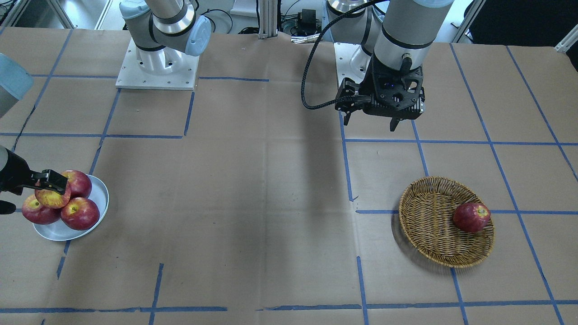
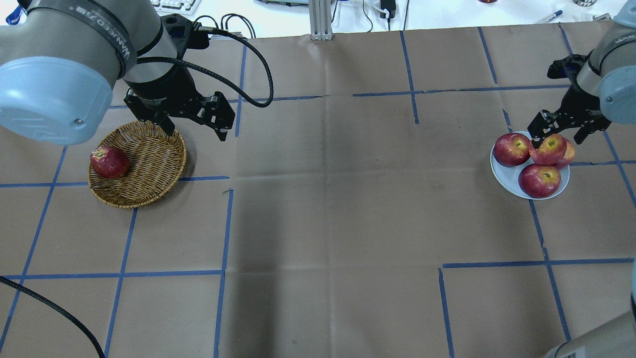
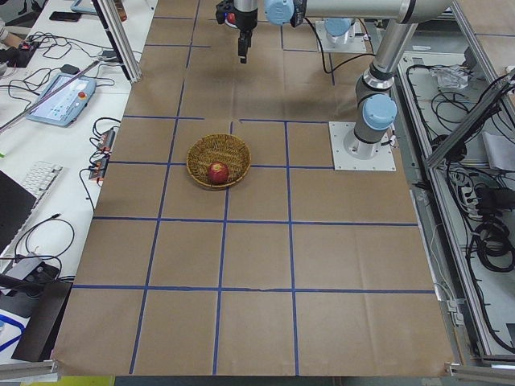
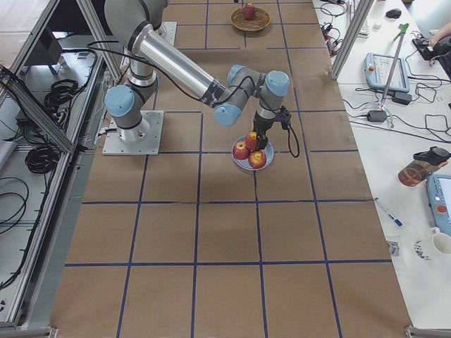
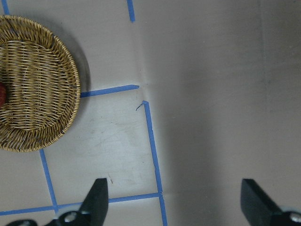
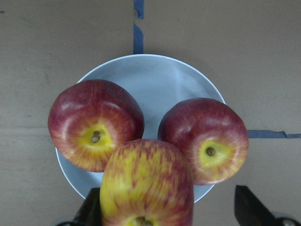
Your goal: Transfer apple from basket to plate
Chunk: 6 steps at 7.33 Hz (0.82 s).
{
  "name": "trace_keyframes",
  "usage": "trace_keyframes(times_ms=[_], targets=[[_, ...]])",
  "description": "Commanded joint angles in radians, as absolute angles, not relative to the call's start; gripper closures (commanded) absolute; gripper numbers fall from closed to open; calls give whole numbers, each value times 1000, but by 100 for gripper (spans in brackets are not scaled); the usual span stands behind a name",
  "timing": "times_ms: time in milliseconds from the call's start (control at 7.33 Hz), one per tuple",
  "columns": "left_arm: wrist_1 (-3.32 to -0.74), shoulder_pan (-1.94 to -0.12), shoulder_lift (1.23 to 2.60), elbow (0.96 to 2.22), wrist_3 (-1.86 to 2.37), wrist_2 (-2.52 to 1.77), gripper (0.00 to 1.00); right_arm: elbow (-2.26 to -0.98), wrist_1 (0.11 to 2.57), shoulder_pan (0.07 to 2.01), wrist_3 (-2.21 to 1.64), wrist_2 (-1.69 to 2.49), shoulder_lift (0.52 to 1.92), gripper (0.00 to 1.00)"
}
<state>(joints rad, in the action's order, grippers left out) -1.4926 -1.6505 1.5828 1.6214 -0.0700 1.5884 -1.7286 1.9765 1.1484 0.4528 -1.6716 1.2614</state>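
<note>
The streaked red-and-yellow apple sits on top of three dark red apples on the pale plate at the table's right. My right gripper is open and straddles this apple. In the right wrist view the apple lies against the left finger, with a gap to the right finger. The wicker basket at the left holds one dark red apple. My left gripper is open and empty, above the table just past the basket's rim.
Three of the dark apples crowd the plate under the streaked one. The brown paper table carries blue tape lines. The arm bases stand at the robot's side.
</note>
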Motion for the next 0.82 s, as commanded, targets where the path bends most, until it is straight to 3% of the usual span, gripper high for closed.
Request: trace_keyframes(times_ms=[0, 409, 682], targets=[[-1494, -1651, 1580, 1621, -71, 1589, 1, -1698, 1951, 1158, 442, -1661, 1313, 0], [-1493, -1651, 1580, 1621, -69, 1588, 1, -1551, 1699, 1265, 288, -1635, 1383, 0], [-1493, -1651, 1580, 1620, -69, 1586, 1, -1542, 1582, 1389, 113, -1635, 1457, 0]])
